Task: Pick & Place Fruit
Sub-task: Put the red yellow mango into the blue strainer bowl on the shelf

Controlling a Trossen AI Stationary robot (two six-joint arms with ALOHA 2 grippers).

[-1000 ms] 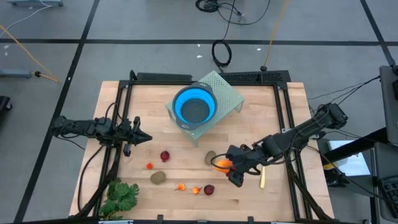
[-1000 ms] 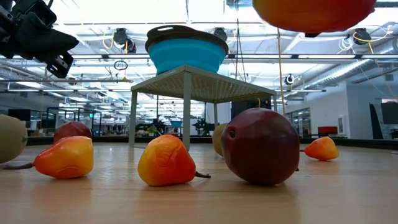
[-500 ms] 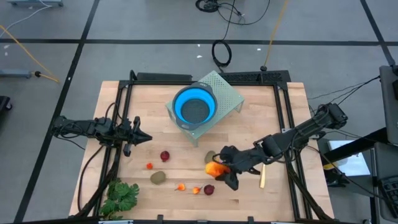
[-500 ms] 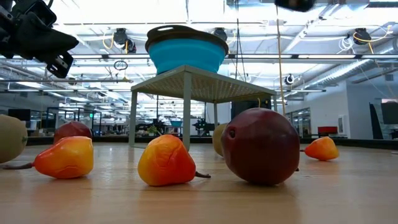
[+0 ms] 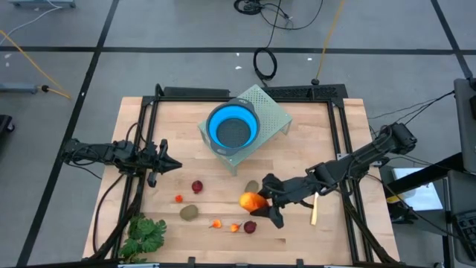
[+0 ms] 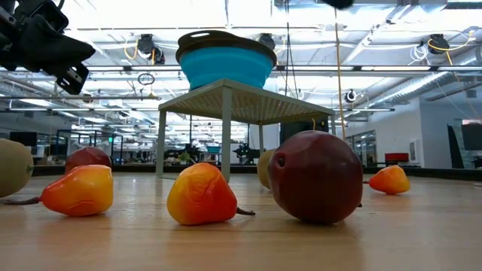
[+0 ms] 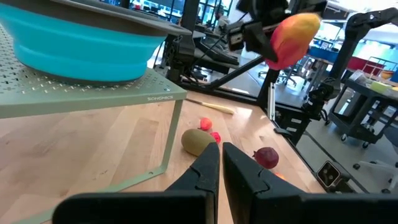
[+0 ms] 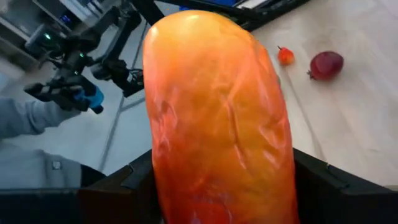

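One fruit held: the long orange-red fruit (image 5: 253,200) is clamped in the right gripper (image 5: 262,202), lifted off the table (image 5: 297,238), over its front middle.
Long axis: in the right wrist view the fruit (image 8: 219,118) stands lengthwise out from between the fingers; from above it points leftward, away from the right arm.
Right gripper fingers: spread wide around the fruit's sides.
Left gripper: (image 5: 172,165) pressed shut, empty, hovering at the left side of the table.
Fruit on the table: a dark red ball (image 5: 250,227) just in front of the held piece; a brown-green oval (image 5: 251,187) just behind it; two tiny orange ones (image 5: 216,223) to the left.
Bowl: the blue bowl (image 5: 232,128) sits on a green rack (image 5: 271,112) at the rear middle.
Open room: bare wood between the rack and the held fruit.
Edges: a yellow-handled knife (image 5: 314,211) lies beside the right arm; a leafy bunch (image 5: 144,237) lies at the front-left corner.
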